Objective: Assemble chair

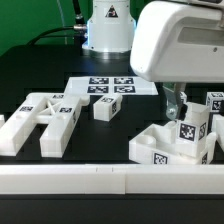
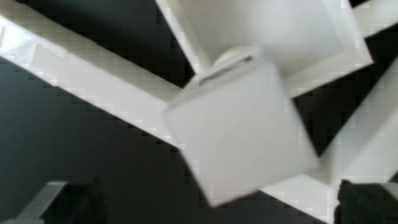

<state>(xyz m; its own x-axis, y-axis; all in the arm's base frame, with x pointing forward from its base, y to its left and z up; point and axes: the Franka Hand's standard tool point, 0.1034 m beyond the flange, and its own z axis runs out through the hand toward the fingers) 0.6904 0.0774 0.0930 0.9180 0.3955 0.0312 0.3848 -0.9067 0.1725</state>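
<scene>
The chair lies in loose white tagged pieces. A frame piece of crossed bars [image 1: 45, 122] rests at the exterior view's left, and a small block [image 1: 105, 108] sits near the middle. A seat assembly with upright pieces [image 1: 172, 143] stands at the right. My gripper [image 1: 176, 106] hangs just above the back of that assembly, open. In the wrist view a flat white slab [image 2: 240, 135] fills the middle, blurred, with white bars [image 2: 89, 75] behind it. The gripper [image 2: 206, 208] has dark fingertips [image 2: 363, 200] wide apart, and the slab's corner reaches between them without touching either.
The marker board [image 1: 112, 86] lies flat at the back centre. Another tagged white piece [image 1: 216, 101] sits at the far right behind the arm. A white rail [image 1: 100, 178] runs along the table's front edge. The robot's base [image 1: 108, 25] stands at the back.
</scene>
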